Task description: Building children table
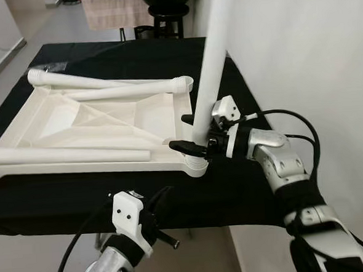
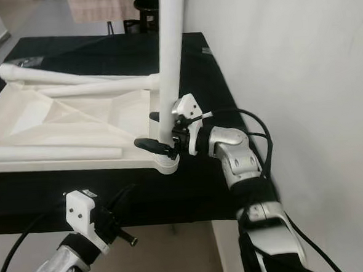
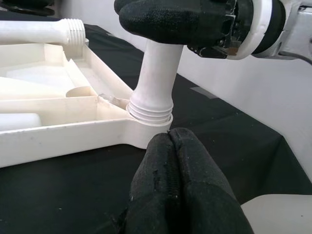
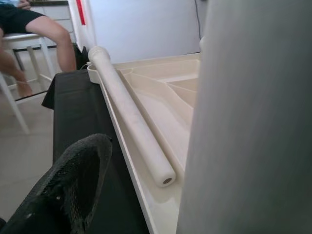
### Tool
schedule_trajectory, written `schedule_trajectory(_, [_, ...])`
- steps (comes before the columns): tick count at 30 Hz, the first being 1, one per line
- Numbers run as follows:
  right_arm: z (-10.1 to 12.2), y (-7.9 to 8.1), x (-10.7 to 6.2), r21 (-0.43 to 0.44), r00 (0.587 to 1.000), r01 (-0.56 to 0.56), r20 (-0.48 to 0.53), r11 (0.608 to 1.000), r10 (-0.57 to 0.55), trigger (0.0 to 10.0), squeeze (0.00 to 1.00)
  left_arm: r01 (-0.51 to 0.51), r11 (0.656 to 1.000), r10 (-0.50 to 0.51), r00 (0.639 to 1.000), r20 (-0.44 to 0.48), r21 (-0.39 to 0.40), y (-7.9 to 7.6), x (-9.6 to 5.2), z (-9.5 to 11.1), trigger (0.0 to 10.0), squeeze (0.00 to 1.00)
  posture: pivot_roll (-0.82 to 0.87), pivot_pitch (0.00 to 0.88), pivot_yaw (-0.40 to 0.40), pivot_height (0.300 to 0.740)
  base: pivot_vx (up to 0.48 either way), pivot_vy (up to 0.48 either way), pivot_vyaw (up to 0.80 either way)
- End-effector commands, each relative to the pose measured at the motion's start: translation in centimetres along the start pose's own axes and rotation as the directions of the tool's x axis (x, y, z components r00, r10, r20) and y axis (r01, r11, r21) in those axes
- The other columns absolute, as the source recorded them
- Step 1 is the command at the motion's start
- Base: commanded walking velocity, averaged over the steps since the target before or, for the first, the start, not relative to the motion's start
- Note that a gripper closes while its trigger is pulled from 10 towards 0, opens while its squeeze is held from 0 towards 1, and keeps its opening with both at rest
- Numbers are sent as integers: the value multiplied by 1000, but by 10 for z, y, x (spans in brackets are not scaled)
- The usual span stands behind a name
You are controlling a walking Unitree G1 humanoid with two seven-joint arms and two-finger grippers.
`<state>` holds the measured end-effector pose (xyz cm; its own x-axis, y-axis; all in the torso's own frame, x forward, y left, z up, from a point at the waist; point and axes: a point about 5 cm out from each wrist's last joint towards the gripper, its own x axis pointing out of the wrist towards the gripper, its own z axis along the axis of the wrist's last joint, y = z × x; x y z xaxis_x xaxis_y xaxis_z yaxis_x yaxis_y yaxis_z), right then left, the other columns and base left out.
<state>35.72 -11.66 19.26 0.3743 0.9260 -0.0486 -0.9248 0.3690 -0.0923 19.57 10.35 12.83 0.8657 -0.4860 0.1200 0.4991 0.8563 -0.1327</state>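
Left eye view: the left claw (image 1: 163,202), clenched on nothing, hangs off the bench's (image 1: 62,205) near edge. Past it the right claw (image 1: 191,135) is open around the leg (image 1: 211,66) low down, reaching from the right. The leg stands upright, its threaded end in the socket (image 1: 197,166) at the tabletop's (image 1: 94,116) near right corner. Other legs (image 1: 65,155) lie across the upturned tabletop. Turning about that vertical axis falls to the right arm.
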Motion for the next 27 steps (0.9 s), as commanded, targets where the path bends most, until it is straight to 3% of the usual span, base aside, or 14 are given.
schedule_trajectory(1, [-2,-2,5,27,999,-45,-29,999,46,10000,0,-4,1000,4,1000,-18,-6,-1,-2,-4,10000,0,105,71,-99,740,0,0,0])
schedule_trajectory(3, [-1,-5,5,40,998,-55,-32,998,56,10000,0,-4,1000,3,1000,-18,-6,-2,-2,-4,10000,0,105,71,-99,740,0,0,0])
schedule_trajectory(4, [1,-10,3,69,996,-74,-40,995,77,392,0,-3,1000,3,1000,-19,-7,-2,-2,-5,10000,0,110,71,-102,740,0,0,0])
schedule_trajectory(5, [2,-11,2,81,995,-83,-41,993,87,0,0,-3,1000,3,1000,-20,-8,-2,-2,-5,10000,0,110,71,-102,740,0,0,0])
schedule_trajectory(12, [4,-17,-2,85,992,-110,-51,990,115,0,0,-3,1000,3,1000,-20,-9,-2,-2,-6,10000,0,111,73,-103,740,0,0,0])
schedule_trajectory(18, [0,-22,-11,83,997,-66,-36,994,69,0,0,-3,1000,2,1000,-20,-10,-3,-2,-6,10000,0,106,76,-97,740,0,0,0])
schedule_trajectory(24, [-21,-22,-33,44,995,98,-37,994,-96,0,0,-1,1000,0,1000,-20,-13,-3,-4,-5,10000,0,99,83,-91,740,0,0,0])
schedule_trajectory(26, [-42,-14,-23,45,941,325,-114,944,-319,0,0,0,1000,0,1000,-20,-13,-2,-4,-4,10000,0,96,84,-91,740,0,0,0])
schedule_trajectory(27, [-57,-6,-19,43,811,574,-168,818,-560,0,0,0,1000,0,1000,-20,-13,-2,-4,-3,10000,0,86,89,-86,740,0,0,0])
